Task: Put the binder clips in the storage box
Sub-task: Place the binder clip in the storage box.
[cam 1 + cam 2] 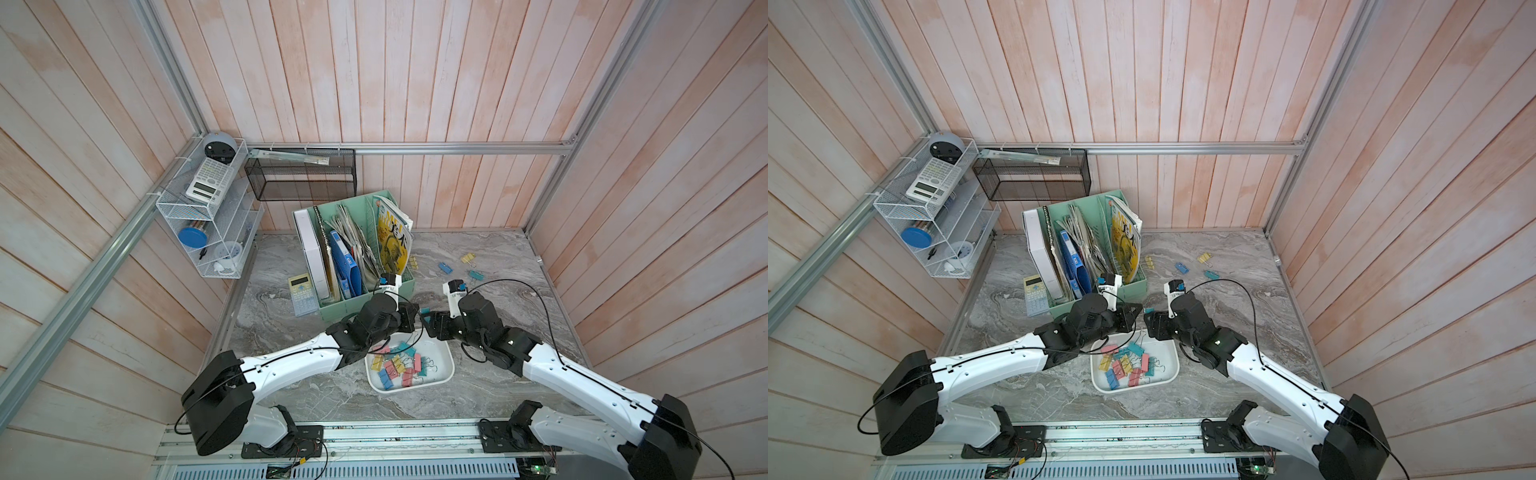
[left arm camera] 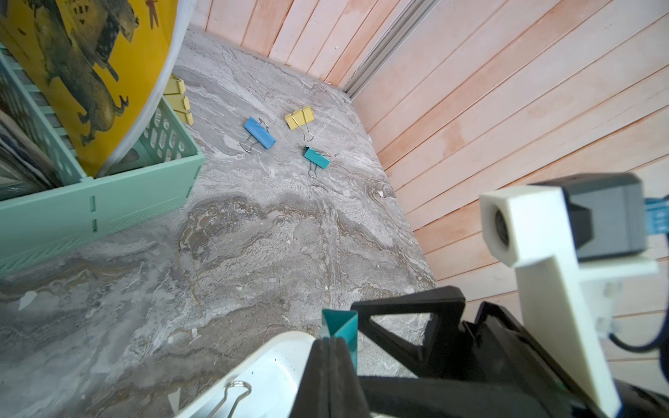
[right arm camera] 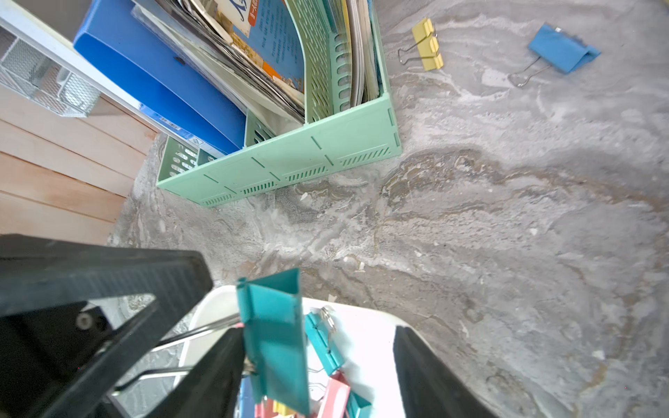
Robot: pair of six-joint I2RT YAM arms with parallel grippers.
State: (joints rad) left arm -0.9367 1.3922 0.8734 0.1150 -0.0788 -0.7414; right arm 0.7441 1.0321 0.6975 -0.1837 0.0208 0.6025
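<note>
Left gripper (image 2: 329, 342) clamped tight on one teal binder clip (image 2: 339, 325): glossy folded body, silver wire handles, held over the far edge of the white storage box (image 1: 440, 361). Right gripper (image 3: 316, 331) spread wide around it, gripping nothing. Inside the box, a pink, yellow, blue and teal heap (image 1: 399, 365). Loose on the marble tabletop (image 1: 498, 353): blue clip (image 1: 444, 267), small teal clip (image 1: 473, 274), two yellow clips (image 1: 467, 258).
</note>
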